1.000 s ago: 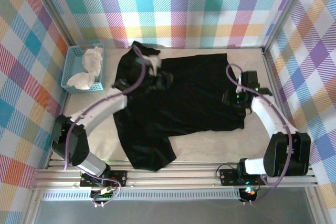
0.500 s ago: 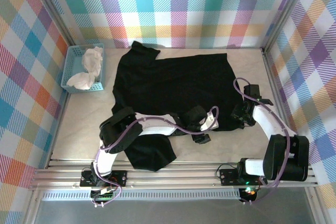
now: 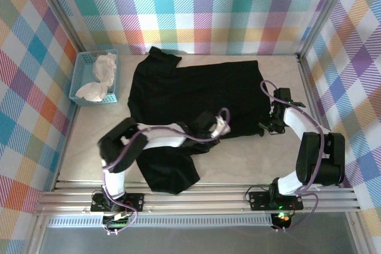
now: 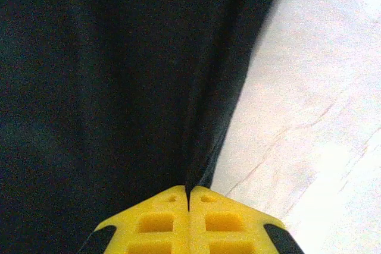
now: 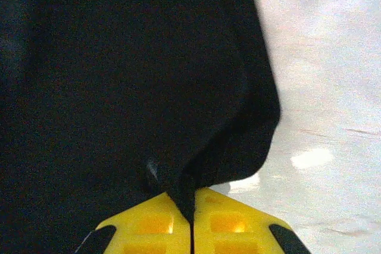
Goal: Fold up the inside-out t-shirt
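Note:
The black t-shirt (image 3: 196, 93) lies spread on the pale table, plain black side up, with one sleeve hanging toward the near edge (image 3: 169, 173). My left gripper (image 3: 224, 128) sits at the shirt's near side edge, shut on a pinched fold of the black fabric (image 4: 107, 87); its yellow fingers (image 4: 155, 223) meet at the left gripper's tip (image 4: 189, 190). My right gripper (image 3: 266, 127) is at the hem's near corner. In the right wrist view the right gripper (image 5: 191, 199) is shut on a bunched corner of the t-shirt (image 5: 131, 63).
A light-blue basket (image 3: 79, 81) holding a white cloth (image 3: 102, 72) stands at the back left. Checkered walls close in the back and both sides. Bare table (image 3: 250, 159) lies between the shirt's near side edge and the near rail.
My left arm swung from over the far part of the shirt's body down to the near side edge. Both grippers went from open to shut on the shirt, and the right one shifted slightly toward the near edge.

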### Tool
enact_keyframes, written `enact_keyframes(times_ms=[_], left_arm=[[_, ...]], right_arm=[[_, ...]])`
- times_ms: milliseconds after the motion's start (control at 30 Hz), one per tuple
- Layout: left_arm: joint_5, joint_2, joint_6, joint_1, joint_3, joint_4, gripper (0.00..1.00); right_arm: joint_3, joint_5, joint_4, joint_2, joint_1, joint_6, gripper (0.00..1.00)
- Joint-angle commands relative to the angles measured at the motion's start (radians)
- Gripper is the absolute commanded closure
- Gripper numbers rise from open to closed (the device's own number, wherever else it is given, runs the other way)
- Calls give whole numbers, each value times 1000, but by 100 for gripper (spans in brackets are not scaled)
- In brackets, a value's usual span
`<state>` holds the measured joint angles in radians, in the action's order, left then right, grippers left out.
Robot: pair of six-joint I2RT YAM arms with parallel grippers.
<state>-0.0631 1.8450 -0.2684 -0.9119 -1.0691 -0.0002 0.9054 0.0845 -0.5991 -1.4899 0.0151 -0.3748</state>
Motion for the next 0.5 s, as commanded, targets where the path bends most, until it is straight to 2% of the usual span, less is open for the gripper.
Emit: enact_keyframes(times_ms=[0, 100, 233, 267, 400, 467], left_arm=[[-21, -188, 138, 103, 117, -51, 100], [-96, -281, 236, 180, 220, -71, 100], [-209, -337, 298, 215, 312, -61, 100], [-242, -346, 312, 222, 327, -49, 100], [-343, -360, 348, 235, 346, -1, 100], [-364, -352, 365, 237, 337, 18, 100]], right_arm=[[79, 324, -4, -34, -65, 53, 95], [147, 404, -34, -120, -151, 68, 93], [276, 384, -10, -253, -190, 59, 88], [328, 343, -11, -302, -191, 67, 87], [584, 2, -148, -512, -190, 105, 82], [632, -45, -163, -533, -190, 114, 80]])
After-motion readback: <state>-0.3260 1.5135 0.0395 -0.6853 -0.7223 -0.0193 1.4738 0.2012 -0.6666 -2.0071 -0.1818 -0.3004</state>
